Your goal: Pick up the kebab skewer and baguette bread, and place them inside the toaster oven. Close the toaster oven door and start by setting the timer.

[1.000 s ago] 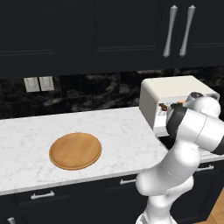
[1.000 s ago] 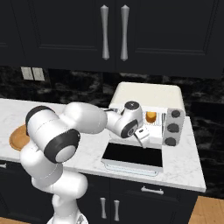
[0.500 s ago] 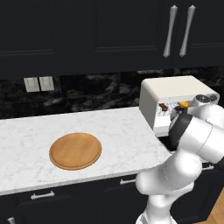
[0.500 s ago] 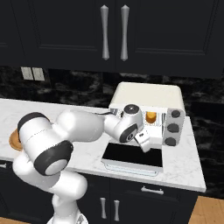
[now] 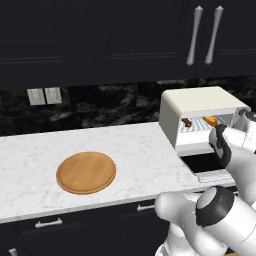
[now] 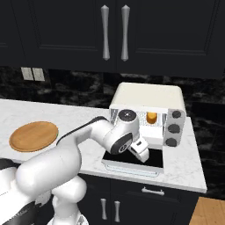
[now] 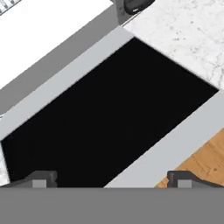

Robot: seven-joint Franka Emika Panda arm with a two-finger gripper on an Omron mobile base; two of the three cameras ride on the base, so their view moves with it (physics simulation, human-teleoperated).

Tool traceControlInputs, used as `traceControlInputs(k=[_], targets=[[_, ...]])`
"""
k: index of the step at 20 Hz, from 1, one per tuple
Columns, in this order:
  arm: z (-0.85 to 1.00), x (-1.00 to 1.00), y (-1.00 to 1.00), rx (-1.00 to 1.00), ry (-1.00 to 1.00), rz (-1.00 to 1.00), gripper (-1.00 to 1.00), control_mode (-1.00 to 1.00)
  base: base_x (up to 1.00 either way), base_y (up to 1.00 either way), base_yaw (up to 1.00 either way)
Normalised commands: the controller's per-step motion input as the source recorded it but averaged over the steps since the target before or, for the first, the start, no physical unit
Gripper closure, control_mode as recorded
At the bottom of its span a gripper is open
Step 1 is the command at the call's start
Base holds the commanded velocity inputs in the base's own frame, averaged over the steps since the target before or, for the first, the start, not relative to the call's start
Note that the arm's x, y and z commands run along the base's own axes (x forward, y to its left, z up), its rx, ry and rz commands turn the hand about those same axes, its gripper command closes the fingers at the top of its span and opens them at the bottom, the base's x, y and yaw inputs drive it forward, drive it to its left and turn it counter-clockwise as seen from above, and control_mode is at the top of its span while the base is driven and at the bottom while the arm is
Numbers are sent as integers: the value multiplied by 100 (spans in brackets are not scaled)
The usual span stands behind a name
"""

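The cream-white toaster oven (image 5: 197, 102) (image 6: 147, 97) stands open on the right of the counter. On its wire rack lie the kebab skewer (image 5: 187, 122) to the left and the golden baguette bread (image 5: 210, 120) (image 6: 151, 117) to the right. The toaster oven door (image 6: 151, 163) (image 7: 109, 118) is folded down flat, dark glass in a white frame. My gripper (image 6: 143, 152) (image 7: 113, 179) hangs open just above the door and points down at the glass, with nothing between its fingertips (image 7: 41, 177). Dark knobs (image 6: 174, 128) line the oven's right side.
A round wooden board (image 5: 86, 172) (image 6: 34, 135) lies on the marble counter (image 5: 30, 160) to the left. Black cabinets hang above. In the hand view the counter edge and wooden floor (image 7: 205, 159) lie just past the door's front rim.
The hand has drawn back from the oven opening and come down over the open door. The elbow has swung lower. The food on the rack has not moved.
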Motion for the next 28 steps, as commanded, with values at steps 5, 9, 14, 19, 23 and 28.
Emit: traceControlInputs(k=[5, 9, 14, 19, 23, 28], targets=[[-11, -76, 48, -5, 7, 51, -100, -100, 0, 0, 0], [-7, 3, 9, -8, 19, 34, -100, -100, 0, 0, 0], [-23, -5, 13, -12, 23, 27, -100, -100, 0, 0, 0], [-31, 0, 3, -2, 4, 9, -100, -100, 0, 0, 0], [-27, 0, -7, 4, -3, 0, -100, -100, 0, 0, 0], [-31, -1, -4, 4, -10, 0, -100, -100, 0, 0, 0]])
